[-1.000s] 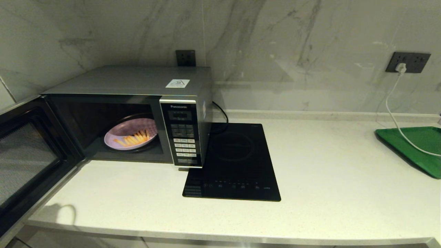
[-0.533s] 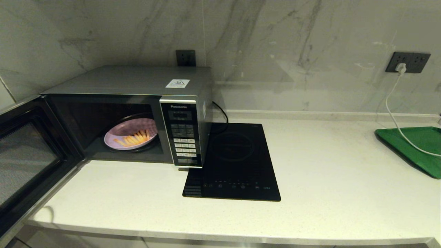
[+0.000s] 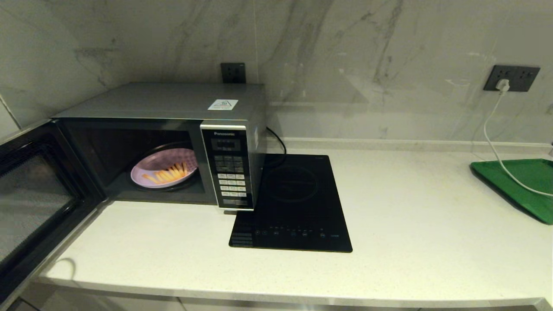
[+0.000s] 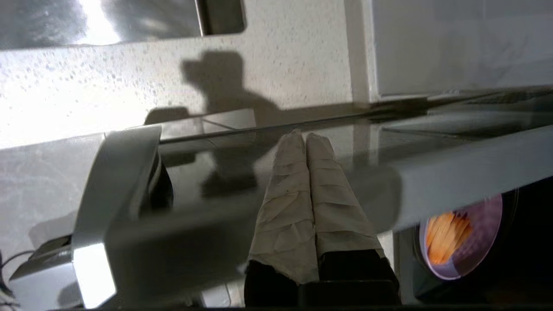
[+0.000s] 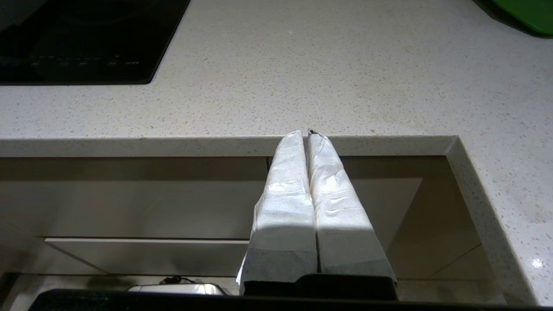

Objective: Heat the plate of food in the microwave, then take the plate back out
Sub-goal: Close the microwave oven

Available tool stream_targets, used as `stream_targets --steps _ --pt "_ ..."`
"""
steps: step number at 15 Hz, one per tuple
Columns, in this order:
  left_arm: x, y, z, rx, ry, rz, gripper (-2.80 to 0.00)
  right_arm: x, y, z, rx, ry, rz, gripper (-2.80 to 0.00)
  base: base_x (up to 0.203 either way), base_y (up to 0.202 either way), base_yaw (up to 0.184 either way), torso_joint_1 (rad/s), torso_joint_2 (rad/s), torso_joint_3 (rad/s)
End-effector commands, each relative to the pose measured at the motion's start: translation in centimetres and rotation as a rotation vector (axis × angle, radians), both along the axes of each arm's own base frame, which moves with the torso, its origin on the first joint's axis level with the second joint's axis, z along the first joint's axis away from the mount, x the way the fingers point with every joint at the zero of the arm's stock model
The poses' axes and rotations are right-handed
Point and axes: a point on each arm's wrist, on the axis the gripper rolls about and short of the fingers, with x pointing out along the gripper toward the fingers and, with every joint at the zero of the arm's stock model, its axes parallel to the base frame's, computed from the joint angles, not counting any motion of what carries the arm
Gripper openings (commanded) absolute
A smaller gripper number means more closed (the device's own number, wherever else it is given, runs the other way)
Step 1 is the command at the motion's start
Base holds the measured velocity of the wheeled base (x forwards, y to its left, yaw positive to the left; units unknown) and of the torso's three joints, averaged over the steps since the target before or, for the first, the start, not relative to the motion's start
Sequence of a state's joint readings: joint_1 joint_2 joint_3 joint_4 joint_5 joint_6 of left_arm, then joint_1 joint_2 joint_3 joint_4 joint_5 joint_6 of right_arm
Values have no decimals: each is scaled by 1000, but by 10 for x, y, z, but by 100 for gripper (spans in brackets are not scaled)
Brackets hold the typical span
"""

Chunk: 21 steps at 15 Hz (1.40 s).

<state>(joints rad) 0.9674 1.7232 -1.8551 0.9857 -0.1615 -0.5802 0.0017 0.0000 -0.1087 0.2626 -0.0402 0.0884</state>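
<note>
The silver microwave (image 3: 173, 103) stands at the back left of the counter with its dark glass door (image 3: 30, 198) swung wide open to the left. Inside it sits the lilac plate of food (image 3: 142, 179), fries (image 3: 170, 172) lying on it. In the left wrist view my left gripper (image 4: 306, 137) is shut and holds nothing. Its padded tips rest close against the outer face of the door, beside the curved handle (image 4: 116, 172), and the plate (image 4: 484, 242) shows past the door's edge. My right gripper (image 5: 306, 134) is shut and empty in front of the counter's front edge. Neither gripper shows in the head view.
A black induction hob (image 3: 293, 203) lies right of the microwave. A green tray (image 3: 518, 181) sits at the far right, with a white cable (image 3: 497, 151) running across it to a wall socket. The counter's front edge (image 5: 216, 144) runs beyond the right gripper.
The shadow at the counter's front left corner has shrunk and slid left. The door's window looks darker. The door, the plate and the right arm have not visibly moved.
</note>
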Motion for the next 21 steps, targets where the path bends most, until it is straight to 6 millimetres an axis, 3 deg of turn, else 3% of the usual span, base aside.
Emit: stream_targets --steps 1,4,7,10,13,15,18,21 --pt "0 -14 2 -5 -2 -26 -280 0 0 0 0 1 0 -280 0 0 0 0 0 0" --pt "0 -41 9 -16 -9 -91 -280 0 0 0 1 1 1 -280 0 0 0 0 0 0" --pt "-2 -102 19 -24 -49 -245 -280 0 0 0 1 1 0 -280 0 0 0 0 0 0" --pt "7 -153 14 -97 -61 -411 -280 0 0 0 1 1 0 -280 0 0 0 0 0 0" --pt "15 -222 15 -167 -63 -600 -280 0 0 0 1 1 0 -280 0 0 0 0 0 0" --pt "7 -260 22 -149 -95 -654 -280 0 0 0 0 1 -1 -280 0 0 0 0 0 0" --pt "-34 -264 40 -130 -211 -704 -280 0 0 0 0 1 -1 -280 0 0 0 0 0 0" --pt "-35 -260 23 -51 -124 -761 -280 0 0 0 0 1 -1 -280 0 0 0 0 0 0"
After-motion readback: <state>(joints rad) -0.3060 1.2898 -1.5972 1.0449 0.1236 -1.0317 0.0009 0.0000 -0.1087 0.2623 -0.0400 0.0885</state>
